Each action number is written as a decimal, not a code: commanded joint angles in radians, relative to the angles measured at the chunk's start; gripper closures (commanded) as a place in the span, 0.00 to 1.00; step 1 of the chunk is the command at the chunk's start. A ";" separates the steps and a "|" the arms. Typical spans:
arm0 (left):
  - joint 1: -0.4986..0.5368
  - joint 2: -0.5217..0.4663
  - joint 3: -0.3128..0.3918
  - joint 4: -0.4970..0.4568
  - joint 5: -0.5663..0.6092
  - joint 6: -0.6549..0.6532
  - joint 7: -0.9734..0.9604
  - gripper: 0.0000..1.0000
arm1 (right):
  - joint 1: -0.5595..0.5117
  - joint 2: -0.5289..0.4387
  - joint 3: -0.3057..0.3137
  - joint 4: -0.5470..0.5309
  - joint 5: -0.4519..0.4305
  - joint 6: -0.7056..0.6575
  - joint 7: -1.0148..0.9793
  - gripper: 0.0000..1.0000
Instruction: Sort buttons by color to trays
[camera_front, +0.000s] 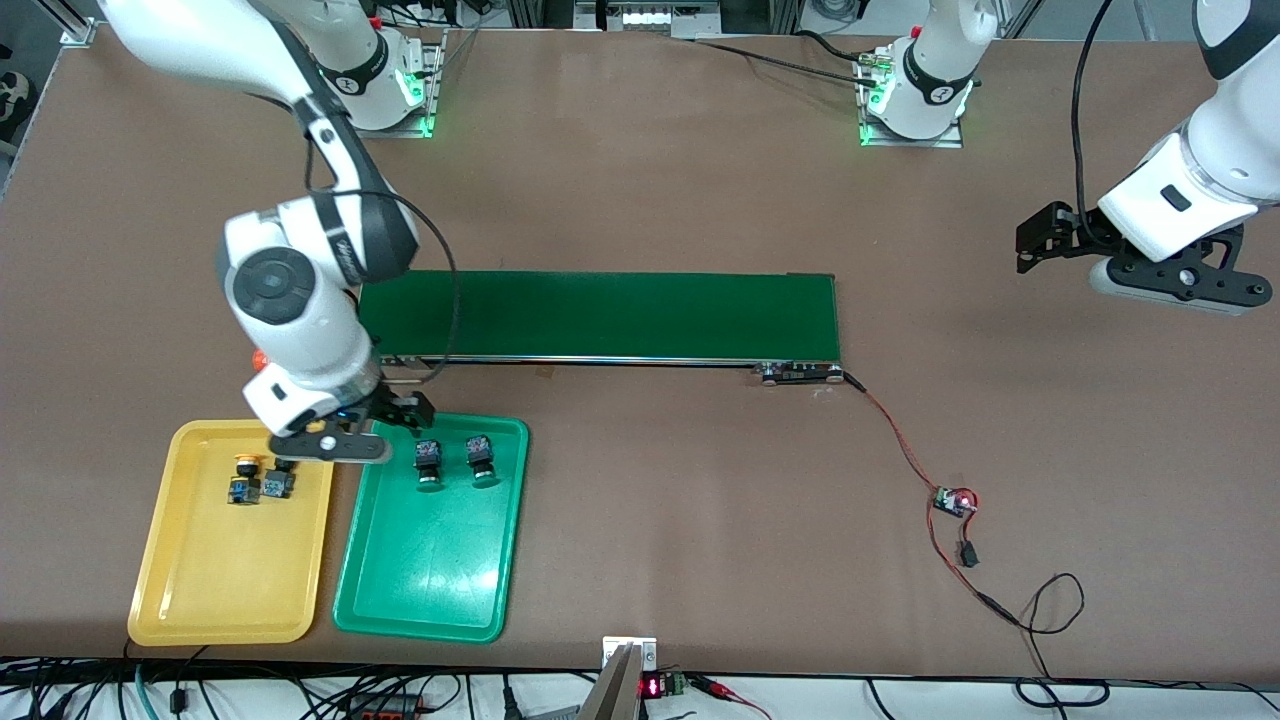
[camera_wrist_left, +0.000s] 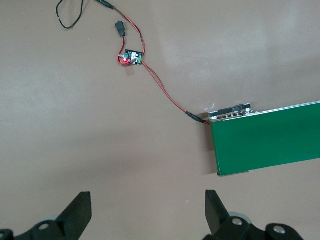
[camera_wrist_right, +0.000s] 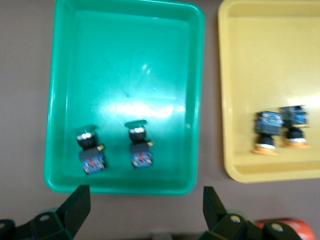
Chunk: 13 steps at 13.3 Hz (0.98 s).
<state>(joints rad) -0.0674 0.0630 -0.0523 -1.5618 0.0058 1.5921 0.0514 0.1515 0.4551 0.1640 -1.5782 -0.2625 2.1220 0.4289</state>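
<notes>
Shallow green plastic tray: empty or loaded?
Loaded. The shallow green plastic tray holds two green-capped push-button switches, side by side at its end nearest the conveyor belt.

Two green-capped buttons (camera_front: 429, 462) (camera_front: 481, 459), dark-bodied, lying side by side inside the green tray (camera_front: 430, 590), caps toward six o'clock in the front view. Two yellow-orange-capped buttons (camera_front: 243, 482) (camera_front: 279, 483) touching inside the yellow tray (camera_front: 225, 590), just beside the green one, at nine o'clock.
</notes>
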 joint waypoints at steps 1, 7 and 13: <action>0.003 0.017 0.003 0.037 -0.012 -0.011 0.022 0.00 | -0.045 -0.117 0.003 -0.054 0.078 -0.107 -0.085 0.00; -0.003 0.017 0.003 0.037 -0.001 -0.011 0.021 0.00 | -0.153 -0.280 0.003 -0.049 0.193 -0.312 -0.197 0.00; -0.003 0.018 0.002 0.037 0.000 -0.009 0.015 0.00 | -0.193 -0.358 -0.107 -0.042 0.229 -0.419 -0.470 0.00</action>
<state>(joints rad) -0.0674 0.0656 -0.0522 -1.5550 0.0058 1.5921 0.0518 -0.0359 0.1233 0.0817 -1.5962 -0.0677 1.7172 0.0188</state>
